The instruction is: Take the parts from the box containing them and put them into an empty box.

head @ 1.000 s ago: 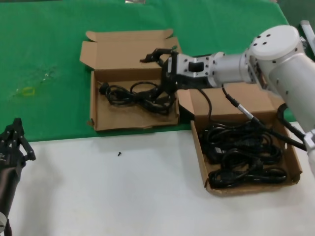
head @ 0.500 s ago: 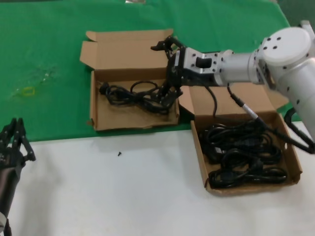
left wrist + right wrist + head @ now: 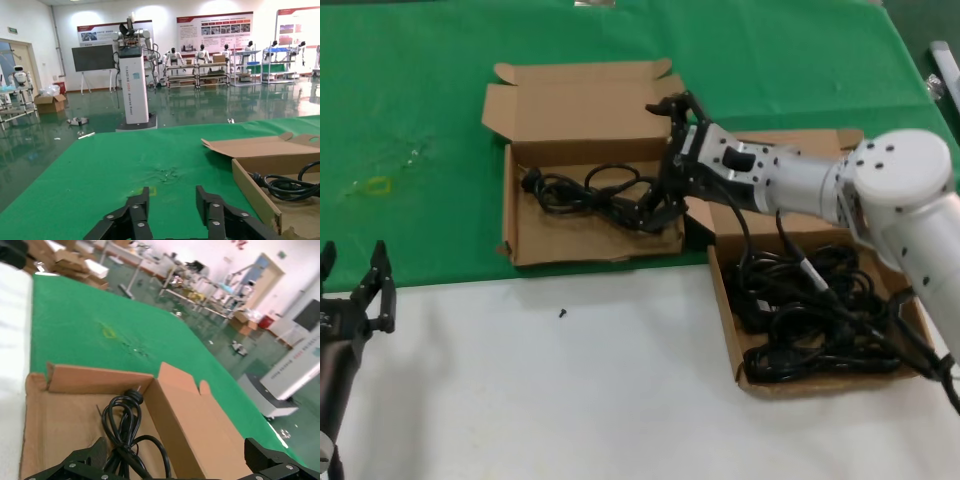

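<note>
The box containing the parts (image 3: 920,335) lies at the right, with several black cords (image 3: 815,310) coiled in it. The box at the left, with the wavy front edge (image 3: 590,252), holds one cord bundle (image 3: 585,192), which also shows in the right wrist view (image 3: 122,422) and the left wrist view (image 3: 290,186). My right gripper (image 3: 662,158) hangs open over that box's right end, just above the bundle, gripping nothing. In its own view the right gripper (image 3: 175,467) spans the bundle and the box's side wall (image 3: 185,430). My left gripper (image 3: 355,285) waits open at the near left, seen open over the mat in its own view (image 3: 172,210).
Both boxes have raised lid flaps (image 3: 580,105) at the back. A green mat (image 3: 420,100) covers the far half of the table, with a small yellow mark (image 3: 375,185) on it. A tiny black screw (image 3: 562,313) lies on the white front part (image 3: 570,400).
My right gripper has drawn back a little to the right while its arm sank over the right box. The bundle stays in the left box. My left gripper's fingers stand wider apart.
</note>
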### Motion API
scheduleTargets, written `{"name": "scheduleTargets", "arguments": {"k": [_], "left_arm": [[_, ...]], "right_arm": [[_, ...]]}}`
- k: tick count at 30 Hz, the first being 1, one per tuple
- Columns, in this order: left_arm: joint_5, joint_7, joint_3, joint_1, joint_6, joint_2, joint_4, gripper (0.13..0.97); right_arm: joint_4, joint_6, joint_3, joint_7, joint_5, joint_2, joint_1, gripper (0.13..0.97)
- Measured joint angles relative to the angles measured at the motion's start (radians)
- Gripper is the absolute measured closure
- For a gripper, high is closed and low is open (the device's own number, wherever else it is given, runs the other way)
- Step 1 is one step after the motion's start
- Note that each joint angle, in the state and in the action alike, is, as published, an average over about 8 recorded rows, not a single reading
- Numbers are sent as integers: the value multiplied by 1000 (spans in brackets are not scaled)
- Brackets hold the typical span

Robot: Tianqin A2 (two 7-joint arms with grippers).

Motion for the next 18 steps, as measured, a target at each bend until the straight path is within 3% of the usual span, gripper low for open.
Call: {"name": "scheduleTargets", "arguments": {"k": [3,12,18], "left_arm": [[0,0,0,0,0,0,0,801],[0,0,0,0,0,0,0,618],[0,0,0,0,0,0,0,451]], "right_arm": [[43,34,16,20,13,3,-47,149],[172,137,64,80,51,14,-187,129],[258,205,96,120,76,20,-281,129]]}}
